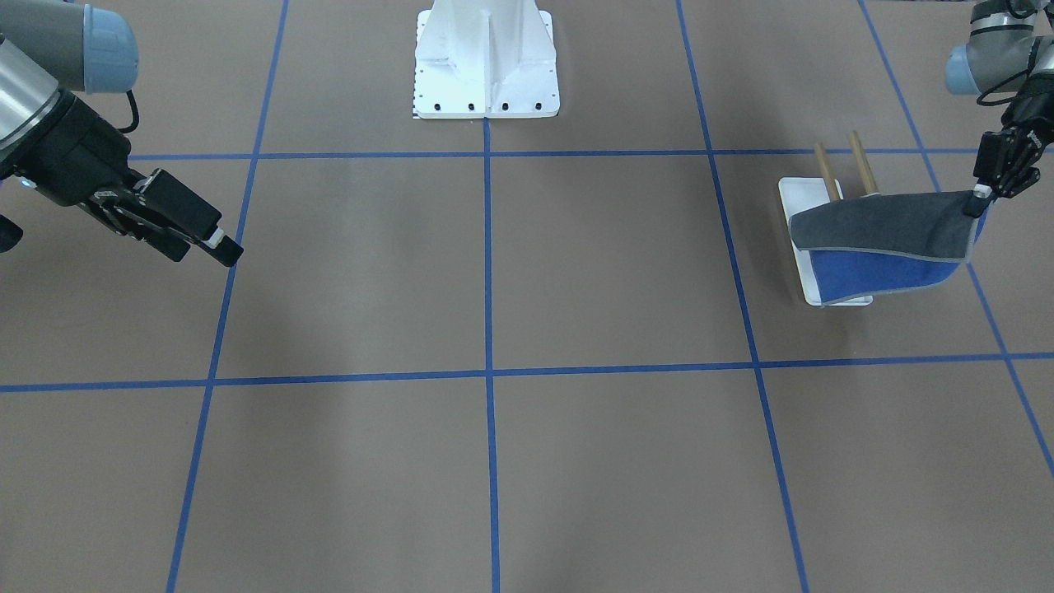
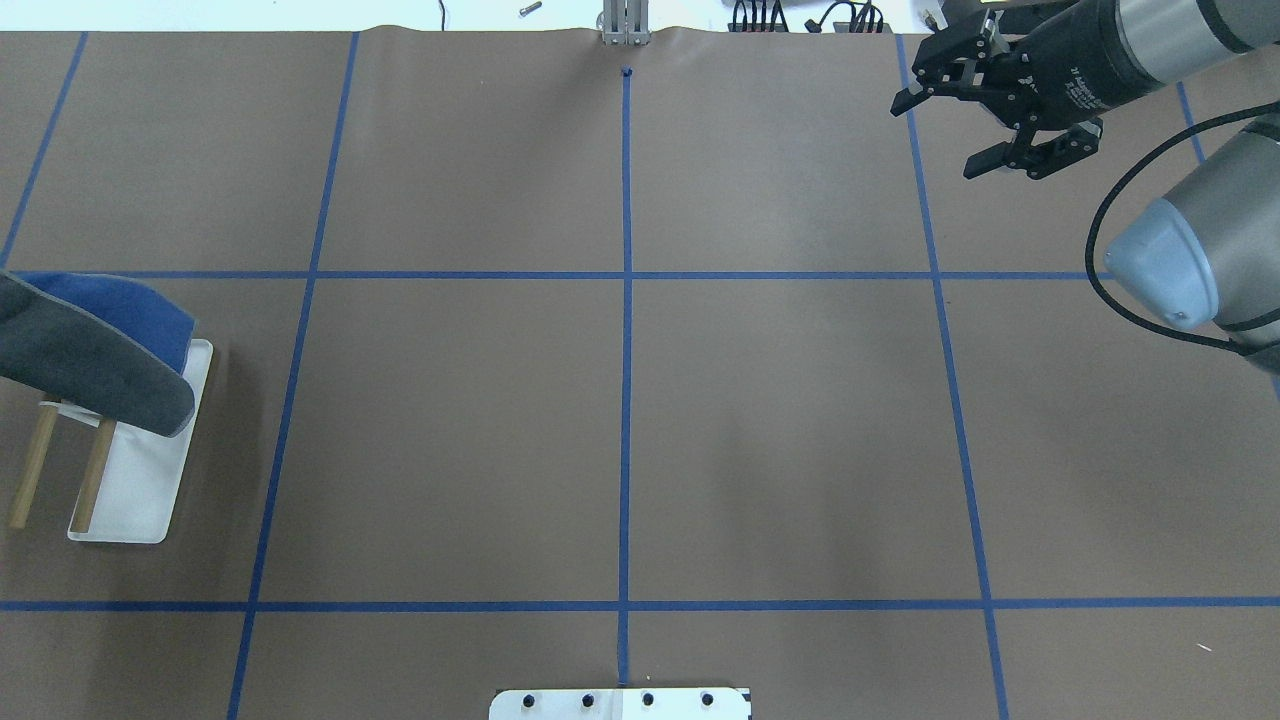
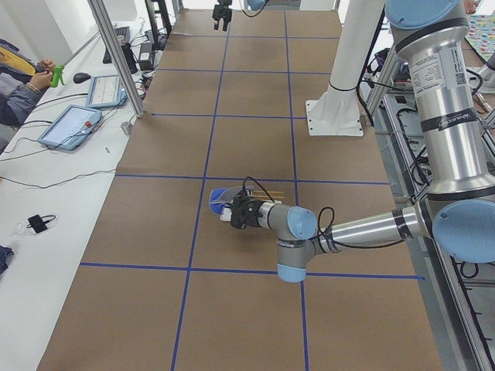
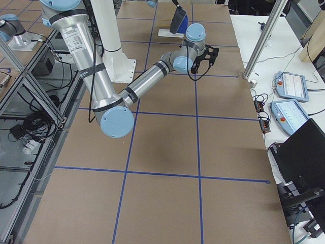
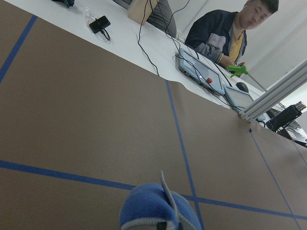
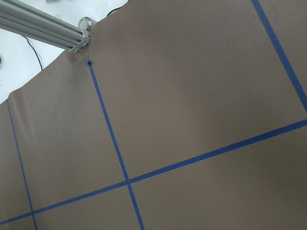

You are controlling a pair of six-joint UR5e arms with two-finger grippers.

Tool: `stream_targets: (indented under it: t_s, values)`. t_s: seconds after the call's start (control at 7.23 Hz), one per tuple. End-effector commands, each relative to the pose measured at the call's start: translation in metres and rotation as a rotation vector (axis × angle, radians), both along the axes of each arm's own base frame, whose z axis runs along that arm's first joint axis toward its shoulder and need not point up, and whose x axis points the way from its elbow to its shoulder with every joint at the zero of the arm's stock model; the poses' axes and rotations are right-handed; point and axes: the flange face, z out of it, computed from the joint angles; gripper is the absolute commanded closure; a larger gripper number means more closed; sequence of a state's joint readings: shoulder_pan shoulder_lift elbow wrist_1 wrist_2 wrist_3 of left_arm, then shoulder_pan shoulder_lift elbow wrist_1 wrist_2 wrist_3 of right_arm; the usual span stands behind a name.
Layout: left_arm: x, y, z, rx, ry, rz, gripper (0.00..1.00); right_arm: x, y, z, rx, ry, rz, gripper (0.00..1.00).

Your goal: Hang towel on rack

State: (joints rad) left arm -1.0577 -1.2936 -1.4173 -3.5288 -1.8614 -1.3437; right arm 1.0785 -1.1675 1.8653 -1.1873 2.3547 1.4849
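Two arms share one broad brown table [image 1: 494, 461], and nearly all of it lies bare between them, crossed only by blue tape lines [image 1: 487, 247]. The bolted white pedestal [image 1: 486, 66] stands mid-table on the robot's side, well apart from the work.

All the business is out at the robot's left end. The towel [image 1: 881, 226] lies grey side up across the two wooden rods [image 1: 863, 165] of the rack [image 1: 803, 193], with its blue face folding down on the operators' side over the rack's white base. The rod ends poke out from under the cloth on the robot's side. I'd say the cloth is held stretched so that it spans both rods rather than bunching on one.

The left claw [image 1: 980, 198] is pinched shut on the towel's outer corner, just beyond the rods, keeping that end raised. To my eye the hanging is close to done, and letting go would drop the corner down the rack's outer side. That side has plenty of spare table before the edge, but I'd retreat upward.

The right claw [image 2: 935, 140] hovers over the far right of the table, its fingers spread and holding nothing, well clear of everything.
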Motion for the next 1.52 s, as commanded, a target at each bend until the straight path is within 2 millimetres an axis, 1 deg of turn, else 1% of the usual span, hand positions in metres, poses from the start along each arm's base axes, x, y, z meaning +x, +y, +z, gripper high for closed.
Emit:
stream_targets:
  t_s: [0.0, 0.14, 0.28, 0.42, 0.55, 0.69, 0.83, 0.97, 1.11, 1.25, 1.38]
  values:
    - [-0.001, 0.001, 0.005, -0.002, 0.001, -0.002, 0.95, 0.0, 0.001, 0.0, 0.0, 0.0, 0.0, 0.0]
    - [0.0, -0.002, 0.01, -0.004, -0.006, -0.007, 0.09, 0.0, 0.0, 0.003, -0.002, 0.002, -0.001, 0.0]
    - [0.0, -0.003, 0.011, -0.005, -0.007, -0.012, 0.02, 0.0, 0.0, 0.005, -0.005, 0.006, 0.0, 0.0]
    - [-0.001, -0.004, 0.012, -0.005, -0.007, -0.02, 0.02, 0.002, -0.002, 0.006, -0.002, 0.013, 0.016, 0.0]
    - [-0.005, -0.007, 0.014, -0.008, -0.013, -0.064, 0.02, 0.002, -0.003, 0.012, -0.004, 0.027, 0.035, 0.0]
    - [-0.007, -0.009, 0.019, -0.017, -0.029, -0.092, 0.02, 0.004, -0.004, 0.023, 0.018, 0.05, 0.03, 0.0]
    - [-0.01, -0.009, 0.034, 0.017, -0.116, -0.104, 0.02, 0.017, -0.004, 0.049, 0.05, 0.089, 0.02, 0.0]
    - [-0.012, -0.011, 0.043, 0.043, -0.207, -0.1, 0.02, 0.031, -0.001, 0.076, 0.071, 0.128, 0.01, 0.0]
    - [-0.007, -0.02, 0.053, 0.013, -0.328, -0.075, 0.02, 0.055, 0.005, 0.109, 0.108, 0.177, -0.003, 0.0]
    - [-0.002, -0.044, 0.055, 0.046, -0.491, -0.05, 0.02, 0.082, 0.012, 0.143, 0.17, 0.237, -0.029, 0.0]
    - [-0.016, -0.081, 0.051, 0.023, -0.629, -0.044, 0.02, 0.104, 0.02, 0.173, 0.221, 0.285, -0.057, 0.0]
